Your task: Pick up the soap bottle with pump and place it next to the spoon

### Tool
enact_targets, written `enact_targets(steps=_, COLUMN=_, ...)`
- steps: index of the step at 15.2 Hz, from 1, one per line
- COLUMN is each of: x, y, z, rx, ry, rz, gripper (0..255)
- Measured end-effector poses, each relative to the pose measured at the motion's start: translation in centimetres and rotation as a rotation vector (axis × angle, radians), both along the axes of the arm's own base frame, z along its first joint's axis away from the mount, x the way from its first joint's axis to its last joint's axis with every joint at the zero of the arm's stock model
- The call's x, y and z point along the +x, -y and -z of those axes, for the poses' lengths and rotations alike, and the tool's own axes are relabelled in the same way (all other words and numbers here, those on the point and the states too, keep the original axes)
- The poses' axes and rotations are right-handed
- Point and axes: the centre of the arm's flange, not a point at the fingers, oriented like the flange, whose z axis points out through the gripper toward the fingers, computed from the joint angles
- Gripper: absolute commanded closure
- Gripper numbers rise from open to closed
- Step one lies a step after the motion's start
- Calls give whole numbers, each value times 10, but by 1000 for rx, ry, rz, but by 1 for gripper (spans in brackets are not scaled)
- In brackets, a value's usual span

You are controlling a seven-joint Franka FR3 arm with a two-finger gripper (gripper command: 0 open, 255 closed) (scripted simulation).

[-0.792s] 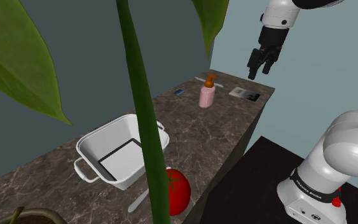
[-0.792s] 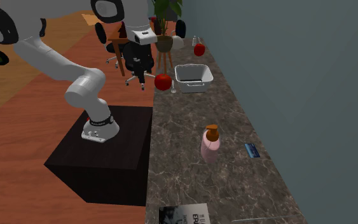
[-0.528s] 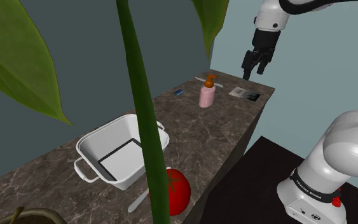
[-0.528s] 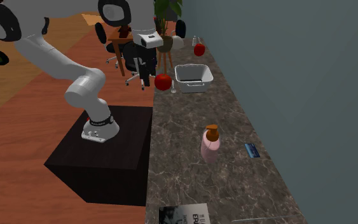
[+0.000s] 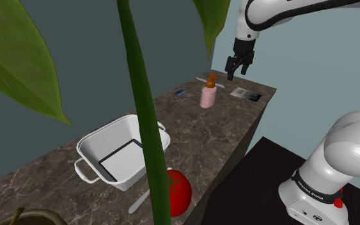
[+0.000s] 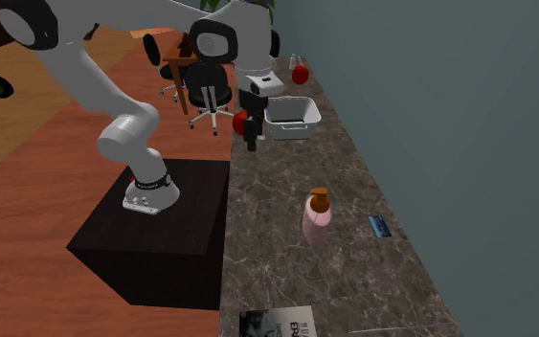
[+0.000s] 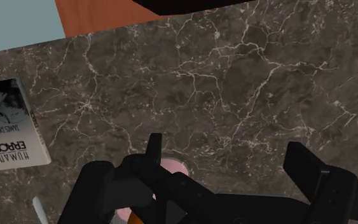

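The soap bottle (image 5: 207, 94) is pink with an orange-brown pump and stands upright near the far end of the dark marble counter (image 5: 191, 134). It also shows in the second exterior view (image 6: 316, 218). Just past it lies a slim pale knife (image 5: 201, 79) (image 6: 315, 265). My black gripper (image 5: 231, 71) hangs open in the air, above the bottle and a little to the shoulder view's right of it, touching nothing. In the wrist view the fingers (image 7: 153, 147) stand wide apart, and the pink bottle (image 7: 174, 167) peeks out beside one of them, mostly hidden by the hand.
A book (image 5: 245, 94) (image 7: 9, 124) lies by the counter's end, and a small blue card (image 5: 180, 92) lies near the wall. A white basin (image 5: 101, 137), a red fruit (image 5: 178, 192) and another pale utensil (image 5: 139, 201) sit further along. A plant stalk (image 5: 143, 115) crosses the shoulder view.
The gripper has swung to the shoulder view's left and come lower, from beyond the counter's end to above the bottle. It has stayed open. The bottle has not moved.
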Motion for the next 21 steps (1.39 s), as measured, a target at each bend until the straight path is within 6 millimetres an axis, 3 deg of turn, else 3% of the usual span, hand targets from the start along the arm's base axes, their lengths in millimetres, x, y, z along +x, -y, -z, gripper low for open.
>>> enact_targets(steps=15, x=165, y=65, z=77, rx=-104, ry=-8, rz=-10, gripper=0)
enact_targets(steps=18, x=180, y=71, z=90, rx=-113, ry=-9, rz=-11, gripper=0)
enact_targets(steps=21, x=182, y=75, z=103, rx=-115, ry=-9, rz=-11, gripper=0)
